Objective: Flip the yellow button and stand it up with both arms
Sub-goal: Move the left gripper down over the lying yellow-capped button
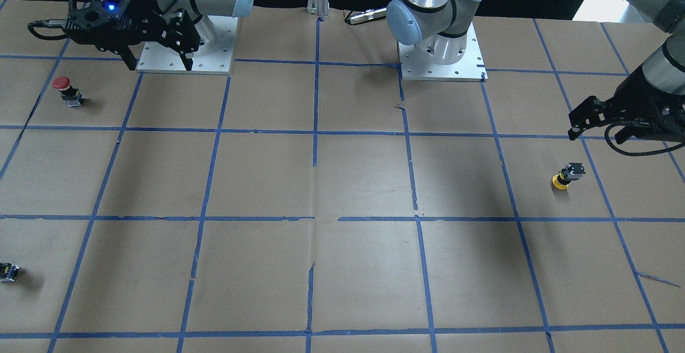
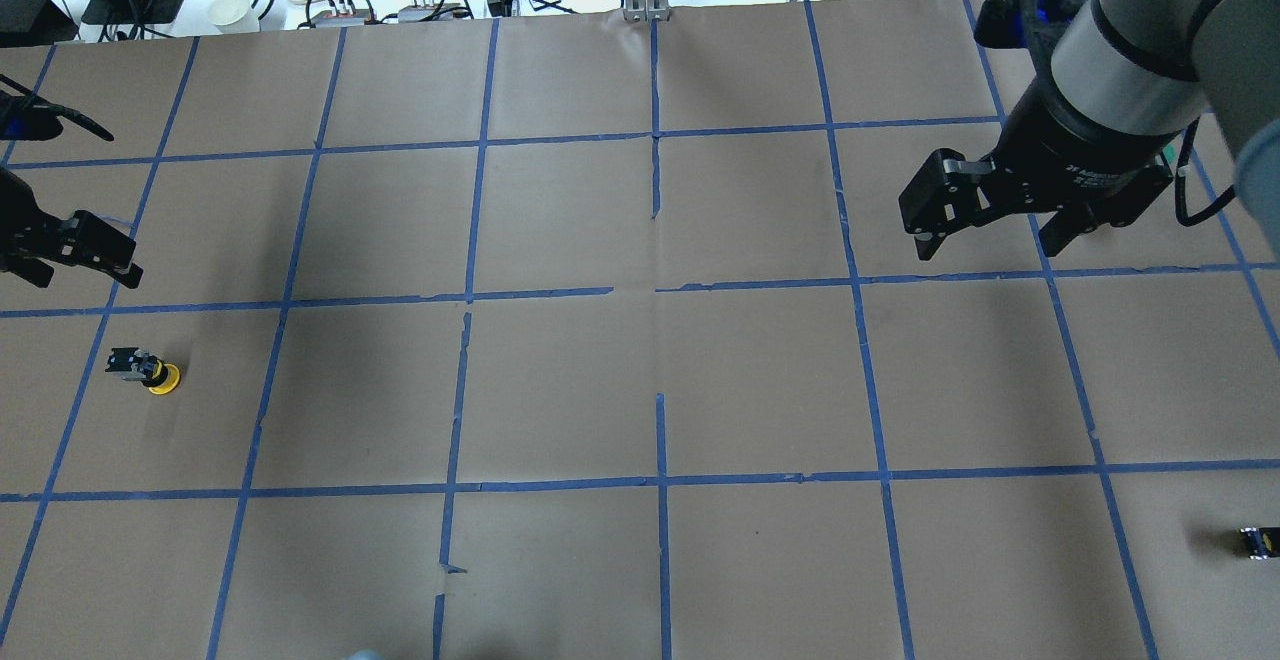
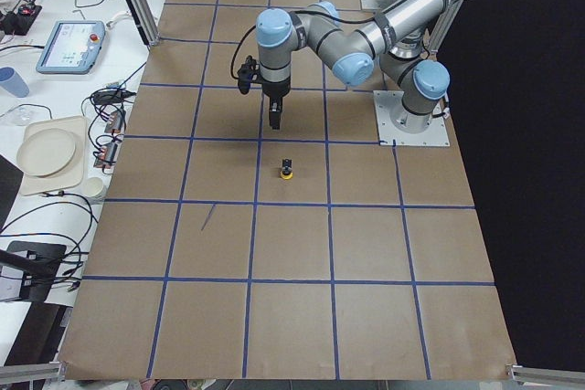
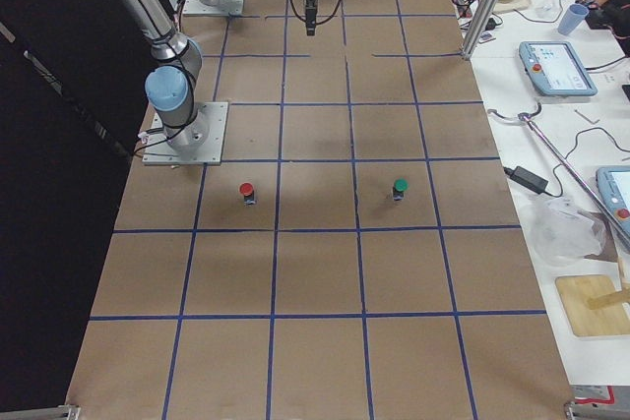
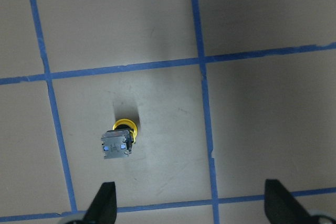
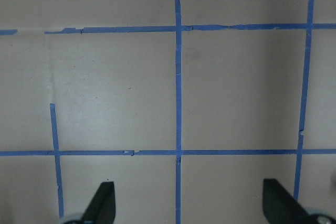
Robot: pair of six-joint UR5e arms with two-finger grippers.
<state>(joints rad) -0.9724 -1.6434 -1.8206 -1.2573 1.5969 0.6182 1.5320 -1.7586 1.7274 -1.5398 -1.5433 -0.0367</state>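
Observation:
The yellow button [image 1: 564,176] rests cap-down on the brown paper, its grey-black body pointing up and slightly tilted. It also shows in the overhead view [image 2: 148,370], the left side view [image 3: 287,171] and the left wrist view [image 5: 119,140]. My left gripper [image 1: 596,128] hovers open and empty above and just beside it, as the overhead view [image 2: 80,275] and the left wrist view [image 5: 191,203] also show. My right gripper [image 1: 159,64] is open and empty, raised high near its base, far from the button; the right wrist view [image 6: 189,203] shows only bare paper below it.
A red-capped button [image 1: 63,90] stands near the right arm's base. A green-capped button [image 4: 399,187] stands beside it across the table. Only the red-capped button's body shows at the overhead view's right edge. Blue tape lines grid the paper.

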